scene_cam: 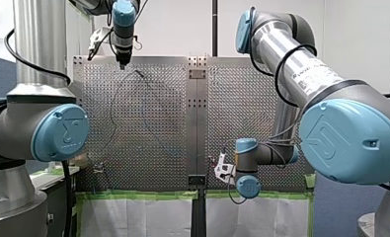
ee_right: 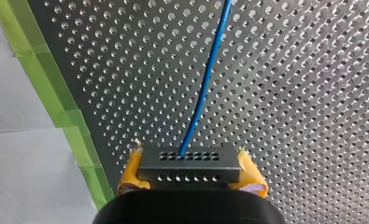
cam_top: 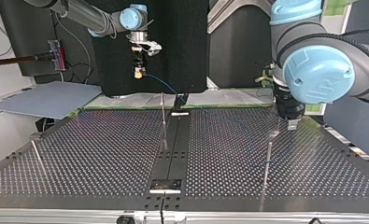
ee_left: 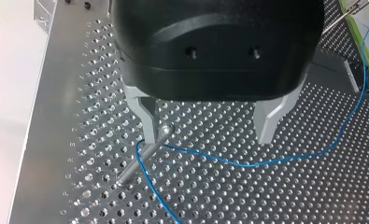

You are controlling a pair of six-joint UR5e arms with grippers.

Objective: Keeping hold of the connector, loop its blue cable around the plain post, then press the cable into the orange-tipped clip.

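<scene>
While my right gripper (ee_right: 191,181) clamps the dark slotted connector (ee_right: 190,161), its thin blue cable (ee_left: 266,162) hooks the plain metal post (ee_left: 140,159) beside my open left gripper (ee_left: 207,140).

Cable (ee_right: 205,79): blue.
Connector (ee_right: 189,163): dark grey, two rows of small holes.
Right claw (ee_right: 190,173): black body, yellow pads (ee_right: 128,173).
Left claw (ee_left: 208,137): black housing, grey metal fingers (ee_left: 147,116).
Post (ee_left: 131,169): plain silver.
Table (ee_right: 303,93): silver, even grid of perforations; green tape (ee_right: 56,88) along its edge.
Arm joint caps (scene_cam: 59,132): light blue.
</scene>
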